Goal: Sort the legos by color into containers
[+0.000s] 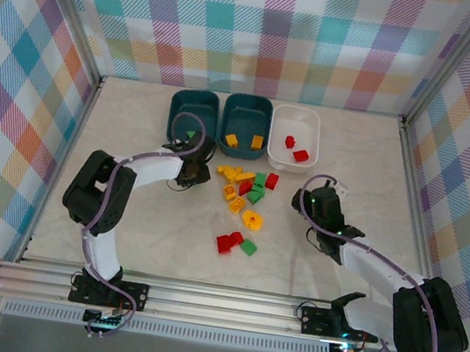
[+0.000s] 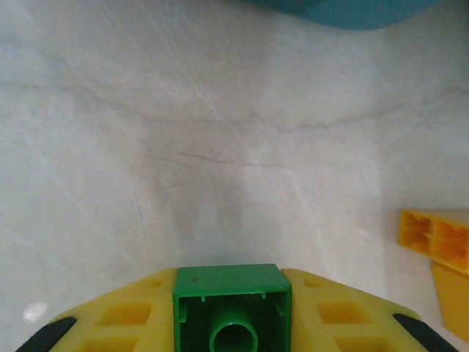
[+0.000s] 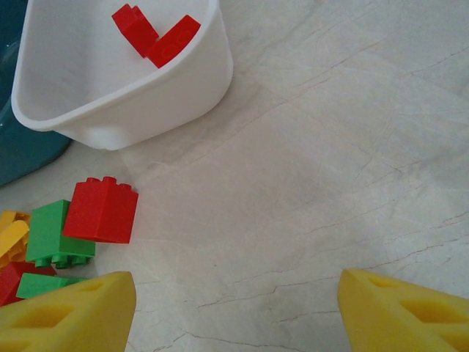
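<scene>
My left gripper (image 2: pixel 231 312) is shut on a green lego (image 2: pixel 231 293), hollow underside facing the camera, just above the table. From above, that gripper (image 1: pixel 193 170) sits just in front of the left teal container (image 1: pixel 193 115). The middle teal container (image 1: pixel 249 107) holds yellow legos (image 1: pixel 232 139). Two red legos (image 3: pixel 154 33) lie in the white container (image 3: pixel 146 95). A loose pile of red, yellow and green legos (image 1: pixel 247 187) lies mid-table. My right gripper (image 3: pixel 234 315) stands open over bare table right of the pile, with nothing between its fingers.
A round yellow lego (image 1: pixel 252 221), a red one (image 1: pixel 227 244) and a green one (image 1: pixel 248 247) lie nearer the arms. A red brick (image 3: pixel 101 209) and a green brick (image 3: pixel 51 235) sit left of the right gripper. A yellow brick (image 2: pixel 436 238) lies right of the left gripper.
</scene>
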Controlling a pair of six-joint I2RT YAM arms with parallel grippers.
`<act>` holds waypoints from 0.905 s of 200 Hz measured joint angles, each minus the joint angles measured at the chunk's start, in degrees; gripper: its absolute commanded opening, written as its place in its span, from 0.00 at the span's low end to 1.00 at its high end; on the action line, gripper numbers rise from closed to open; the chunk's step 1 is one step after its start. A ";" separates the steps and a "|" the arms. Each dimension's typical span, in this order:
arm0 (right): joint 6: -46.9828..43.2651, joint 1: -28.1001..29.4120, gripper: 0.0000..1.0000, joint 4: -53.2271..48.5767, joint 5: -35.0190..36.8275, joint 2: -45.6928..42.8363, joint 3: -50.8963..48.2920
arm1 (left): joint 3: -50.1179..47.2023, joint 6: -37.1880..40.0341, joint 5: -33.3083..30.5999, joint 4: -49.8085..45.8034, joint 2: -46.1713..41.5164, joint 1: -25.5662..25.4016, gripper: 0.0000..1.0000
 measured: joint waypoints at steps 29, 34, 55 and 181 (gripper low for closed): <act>0.00 0.00 0.73 0.33 -0.39 1.11 0.13 | 0.92 2.05 -0.35 -2.69 -7.96 0.02 0.28; 0.00 0.00 0.73 0.37 -0.35 1.38 0.26 | 1.66 2.34 -0.42 -3.34 -8.83 0.09 0.28; -0.07 0.00 0.73 0.33 0.07 2.32 0.92 | 6.34 3.23 -0.09 -5.07 -9.53 0.72 0.27; -0.61 0.00 0.73 0.48 1.31 2.40 1.20 | 37.00 4.22 6.84 -17.92 10.34 9.73 0.27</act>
